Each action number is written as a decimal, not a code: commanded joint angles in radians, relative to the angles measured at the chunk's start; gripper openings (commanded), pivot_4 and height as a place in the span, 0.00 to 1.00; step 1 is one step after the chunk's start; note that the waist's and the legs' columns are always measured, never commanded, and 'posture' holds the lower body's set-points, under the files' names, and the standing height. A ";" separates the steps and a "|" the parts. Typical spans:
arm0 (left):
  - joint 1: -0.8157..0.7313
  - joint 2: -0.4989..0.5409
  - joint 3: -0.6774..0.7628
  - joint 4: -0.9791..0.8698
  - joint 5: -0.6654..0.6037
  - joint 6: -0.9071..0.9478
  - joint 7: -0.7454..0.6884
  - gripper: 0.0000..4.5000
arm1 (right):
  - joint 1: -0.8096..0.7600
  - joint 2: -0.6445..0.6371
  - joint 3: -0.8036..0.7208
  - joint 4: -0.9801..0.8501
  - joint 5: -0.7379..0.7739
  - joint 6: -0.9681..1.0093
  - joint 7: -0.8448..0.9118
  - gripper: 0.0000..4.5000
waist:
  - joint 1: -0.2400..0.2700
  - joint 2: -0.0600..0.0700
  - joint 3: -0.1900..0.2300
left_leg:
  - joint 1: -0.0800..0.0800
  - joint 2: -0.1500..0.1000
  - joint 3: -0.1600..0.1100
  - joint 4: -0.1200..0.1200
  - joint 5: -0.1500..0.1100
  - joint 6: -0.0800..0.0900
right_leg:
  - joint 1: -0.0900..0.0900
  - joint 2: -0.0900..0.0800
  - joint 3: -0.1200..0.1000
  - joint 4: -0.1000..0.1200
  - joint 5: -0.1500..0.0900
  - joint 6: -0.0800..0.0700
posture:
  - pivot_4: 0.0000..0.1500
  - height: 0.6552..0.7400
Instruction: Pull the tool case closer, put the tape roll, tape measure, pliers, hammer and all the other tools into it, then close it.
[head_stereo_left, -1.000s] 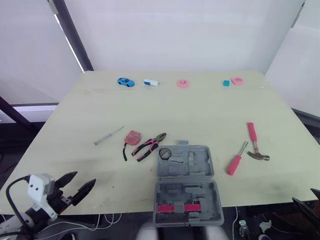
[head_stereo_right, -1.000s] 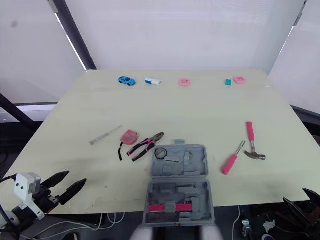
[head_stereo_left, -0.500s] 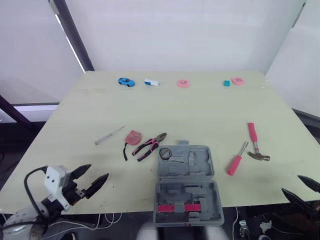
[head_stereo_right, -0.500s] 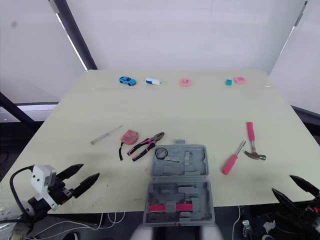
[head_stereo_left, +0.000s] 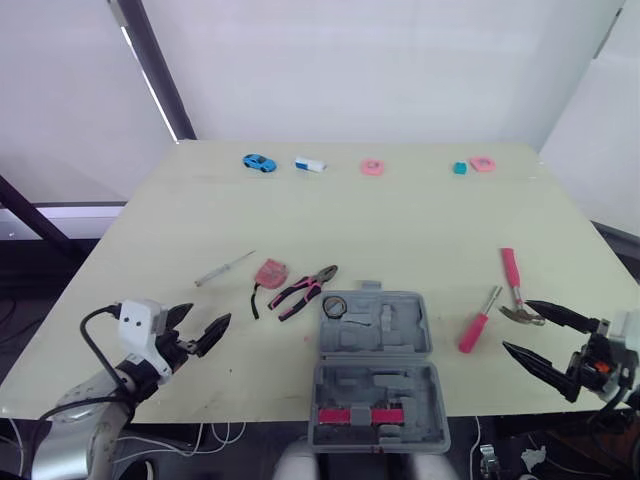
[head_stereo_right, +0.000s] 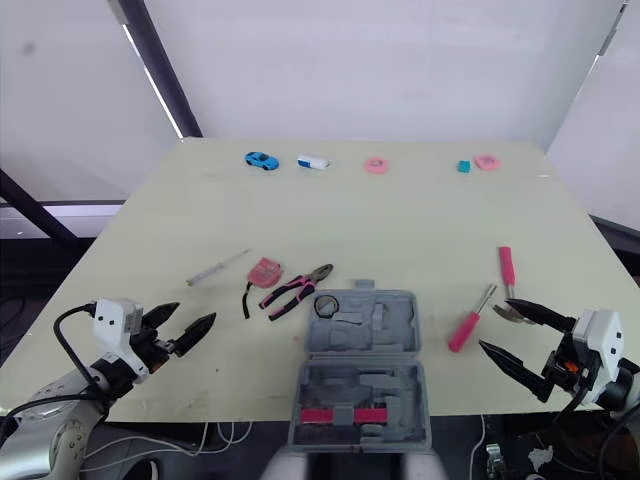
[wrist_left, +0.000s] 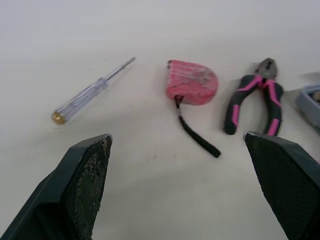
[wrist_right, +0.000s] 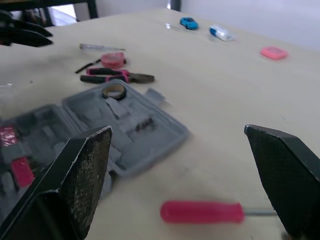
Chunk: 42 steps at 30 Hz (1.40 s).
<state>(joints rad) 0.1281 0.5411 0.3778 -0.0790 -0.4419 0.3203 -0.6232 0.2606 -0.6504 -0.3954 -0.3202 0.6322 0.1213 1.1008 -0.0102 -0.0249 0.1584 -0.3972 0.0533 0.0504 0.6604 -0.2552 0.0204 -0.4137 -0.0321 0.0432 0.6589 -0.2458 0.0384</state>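
Note:
The grey tool case (head_stereo_left: 375, 345) lies open at the table's front edge, with the tape roll (head_stereo_left: 333, 306) in the far left corner of its far half. Left of it lie the pink-handled pliers (head_stereo_left: 305, 290), the pink tape measure (wrist_left: 192, 82) and a clear screwdriver (head_stereo_left: 224, 268). To the case's right are a pink screwdriver (head_stereo_left: 478, 322) and the pink-handled hammer (head_stereo_left: 513, 285). My left gripper (head_stereo_left: 210, 313) hovers open at the front left, pointing toward the tape measure. Just in front of the hammer head, my right gripper (head_stereo_left: 515, 325) is open and holds nothing.
Along the far edge sit a blue toy car (head_stereo_left: 258, 162), a white and blue piece (head_stereo_left: 310, 164), two pink pieces (head_stereo_left: 372, 167) and a teal block (head_stereo_left: 459, 168). A pink bar (head_stereo_left: 360, 415) sits in the case's near half.
Both grippers have moved in over the table. The left one came forward toward the tape measure; the right one rose from the front right corner to beside the hammer. The camera shifted slightly.

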 joint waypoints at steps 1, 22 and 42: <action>-0.079 -0.021 -0.046 0.038 0.064 -0.003 0.078 1.00 | -0.058 -0.036 0.039 -0.091 0.049 0.053 -0.001 0.99 | 0.001 0.000 0.000 | 0.000 0.000 0.000 0.001 0.000 0.000 | 0.000 0.000 0.000 0.000 0.000 0.000 | 1.00 1.00; -0.411 -0.052 -0.190 0.473 0.214 -0.074 0.090 1.00 | -0.143 -0.031 0.104 -0.100 0.026 0.055 -0.032 0.99 | 0.001 -0.003 0.000 | -0.001 -0.001 0.000 0.006 0.000 0.000 | 0.003 0.001 -0.004 0.002 0.003 0.004 | 1.00 1.00; -0.437 -0.024 -0.209 0.555 0.259 -0.144 -0.002 0.01 | -0.103 -0.010 0.103 -0.102 0.019 0.026 -0.031 1.00 | 0.003 -0.003 -0.001 | -0.001 -0.001 0.000 0.006 0.000 0.000 | 0.003 0.001 -0.004 0.003 0.003 0.004 | 1.00 1.00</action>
<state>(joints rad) -0.3190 0.5000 0.1812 0.4929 -0.1867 0.1764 -0.6036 0.1548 -0.6620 -0.2748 -0.3938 0.6287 0.1616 1.0645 -0.0072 -0.0275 0.1579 -0.3985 0.0524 0.0502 0.6668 -0.2552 0.0205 -0.4103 -0.0309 0.0393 0.6615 -0.2432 0.0421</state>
